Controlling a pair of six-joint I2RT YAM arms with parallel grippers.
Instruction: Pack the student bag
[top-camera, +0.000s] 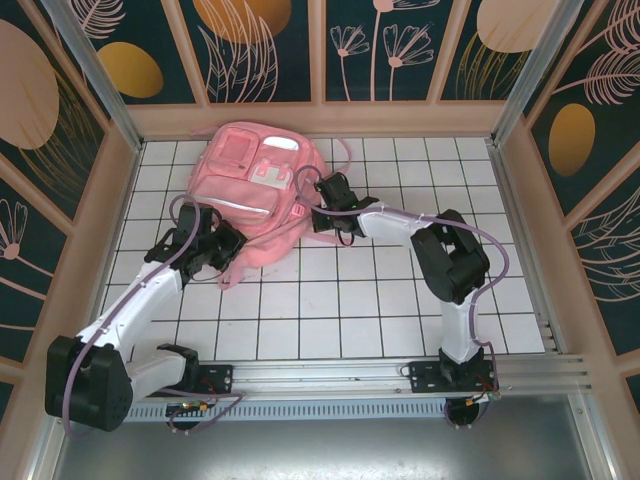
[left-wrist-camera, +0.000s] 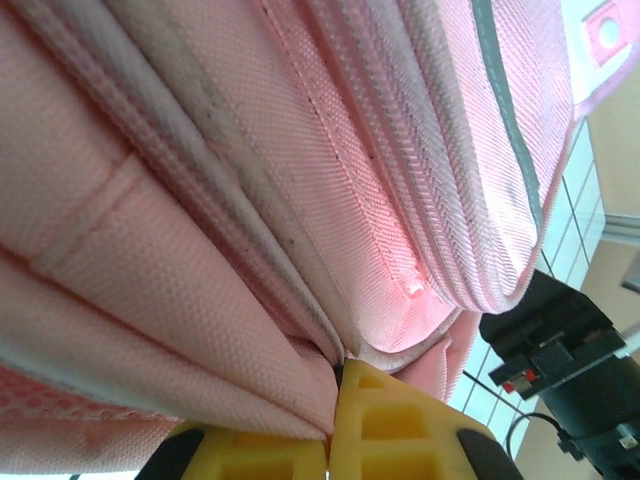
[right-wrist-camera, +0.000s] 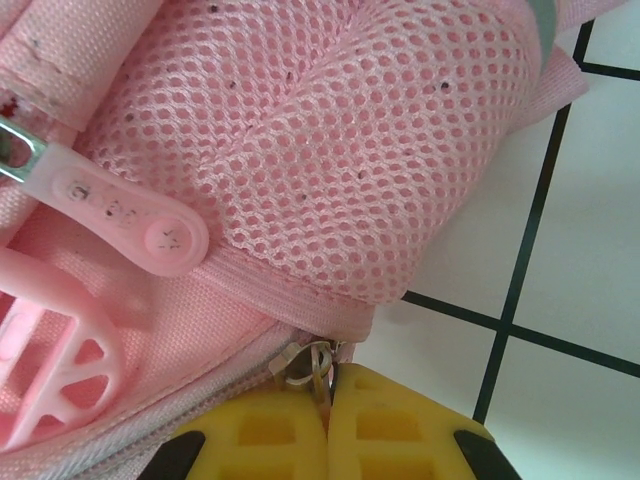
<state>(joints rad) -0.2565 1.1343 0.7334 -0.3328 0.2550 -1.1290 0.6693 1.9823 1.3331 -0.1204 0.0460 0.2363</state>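
The pink backpack (top-camera: 250, 185) lies flat on the white tiled table (top-camera: 400, 300), toward the far left, with its pockets facing up. The left gripper (top-camera: 232, 250) is at its near-left edge; the wrist view shows its yellow fingers (left-wrist-camera: 390, 430) pressed together on a fold of the pink fabric. The right gripper (top-camera: 316, 207) sits against the backpack's right side, clamped on a small metal zipper pull (right-wrist-camera: 305, 360) just below the mesh pocket (right-wrist-camera: 350, 150), near a pink rubber tag (right-wrist-camera: 130, 215)

Student bag (top-camera: 250, 185) btwn L claw (left-wrist-camera: 329, 428) & R claw (right-wrist-camera: 328, 412).
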